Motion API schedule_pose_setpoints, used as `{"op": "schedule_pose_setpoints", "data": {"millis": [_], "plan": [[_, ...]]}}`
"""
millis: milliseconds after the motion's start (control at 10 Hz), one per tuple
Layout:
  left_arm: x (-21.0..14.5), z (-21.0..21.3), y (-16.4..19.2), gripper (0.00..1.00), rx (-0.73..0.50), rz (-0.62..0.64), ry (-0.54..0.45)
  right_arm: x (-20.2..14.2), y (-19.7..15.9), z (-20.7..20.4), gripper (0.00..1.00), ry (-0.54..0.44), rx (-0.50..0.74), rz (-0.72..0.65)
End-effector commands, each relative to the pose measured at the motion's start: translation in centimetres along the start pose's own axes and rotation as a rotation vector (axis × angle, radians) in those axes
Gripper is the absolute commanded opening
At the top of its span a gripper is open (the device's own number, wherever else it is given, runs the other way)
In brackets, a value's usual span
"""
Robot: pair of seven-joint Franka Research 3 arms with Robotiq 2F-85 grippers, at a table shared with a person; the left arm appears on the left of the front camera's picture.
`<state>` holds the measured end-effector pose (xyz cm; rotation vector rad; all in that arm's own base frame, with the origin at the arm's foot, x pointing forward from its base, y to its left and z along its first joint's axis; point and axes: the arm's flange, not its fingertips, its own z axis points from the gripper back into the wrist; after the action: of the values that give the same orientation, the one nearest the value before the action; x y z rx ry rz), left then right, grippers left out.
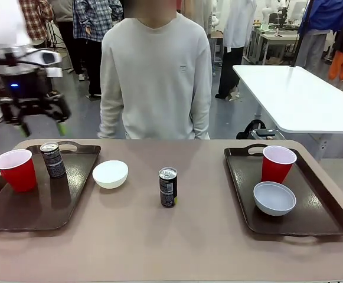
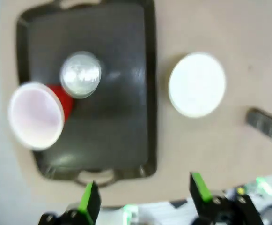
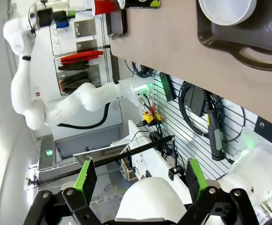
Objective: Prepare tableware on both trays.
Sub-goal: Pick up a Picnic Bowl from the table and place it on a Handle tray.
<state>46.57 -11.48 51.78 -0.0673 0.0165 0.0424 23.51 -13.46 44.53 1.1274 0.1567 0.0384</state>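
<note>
Both released: left tool [image 1: 43, 128] raised near left tray [image 1: 35, 212], right tool [image 3: 139, 168] parked. Next, probably: rim-pinch white bowl [image 1: 110, 174] just beside that tray, set inside.

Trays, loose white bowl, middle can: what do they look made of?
Dark brown rectangular left tray and right tray: probably moulded plastic, going by the rounded rims and cut-out handles. The finish is glossy and shows reflections.
Small round white bowl: smooth with a soft sheen. Plastic or ceramic, can't tell.
Slim black drink can: presumably metal, with a shiny silver top and a printed body.
</note>
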Motion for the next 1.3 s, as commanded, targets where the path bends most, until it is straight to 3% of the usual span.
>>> {"op": "schedule_pose_setpoints", "data": {"millis": [0, 100, 300, 400, 800, 1200], "plan": [[4.3, -1.8, -3.4, 1.0, 0.051, 0.031, 0.007, -0.1, 0.3, 0.0, 1.0, -0.006, 0.015, 0.001], [6.0, -3.9, -4.8, 1.0, 0.067, 0.008, 0.01, -0.1, 0.3, 0.0, 1.0, -0.006, 0.015, 0.001], [6.1, -6.0, -5.9, 1.0, 0.025, -0.076, 0.009, -0.1, 0.3, 0.0, 1.0, -0.006, 0.015, 0.001], [6.0, -5.4, -5.1, 1.0, 0.027, -0.021, 0.022, -0.1, 0.3, 0.0, 1.0, -0.006, 0.015, 0.001], [6.4, -6.1, -5.4, 1.0, 0.026, -0.031, 0.024, -0.1, 0.3, 0.0, 1.0, -0.006, 0.015, 0.001], [6.6, -10.7, -6.6, 1.0, 0.112, -0.195, -0.014, -0.1, 0.3, 0.0, 1.0, -0.006, 0.015, 0.001]]}}
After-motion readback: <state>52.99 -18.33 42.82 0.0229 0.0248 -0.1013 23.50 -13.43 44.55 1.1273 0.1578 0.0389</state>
